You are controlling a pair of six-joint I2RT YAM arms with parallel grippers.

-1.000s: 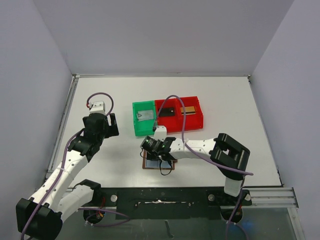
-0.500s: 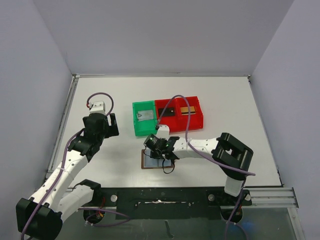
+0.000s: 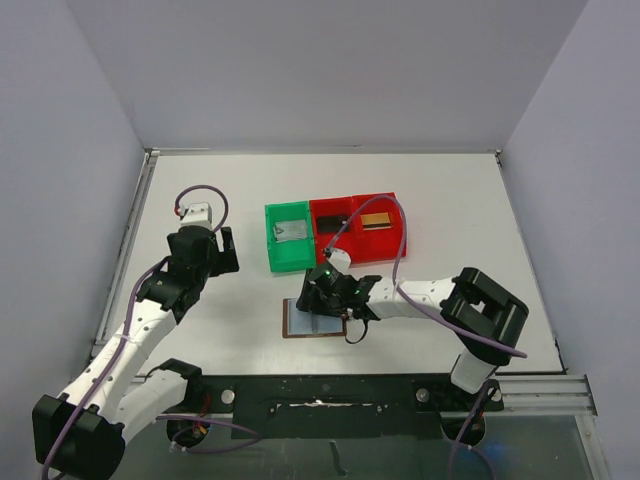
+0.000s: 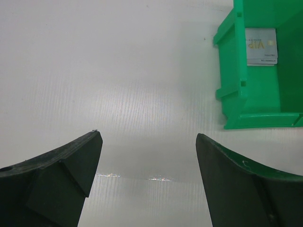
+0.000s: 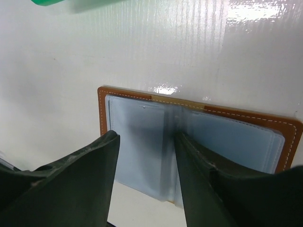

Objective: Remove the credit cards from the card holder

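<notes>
Under the right gripper (image 5: 146,138), open brown card holder (image 5: 199,119), blue-grey sleeves (image 5: 236,140) inside.

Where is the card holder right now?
In the top view, the card holder lies open just in front of the green bin, under the right gripper.

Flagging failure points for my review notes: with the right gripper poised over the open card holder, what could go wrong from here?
1. The right gripper's open jaws straddle a blue-grey sleeve; closing could pinch the sleeve, not a card, and drag the card holder.
2. The left gripper hovers open far off beside the green bin, so nothing steadies the holder.
</notes>
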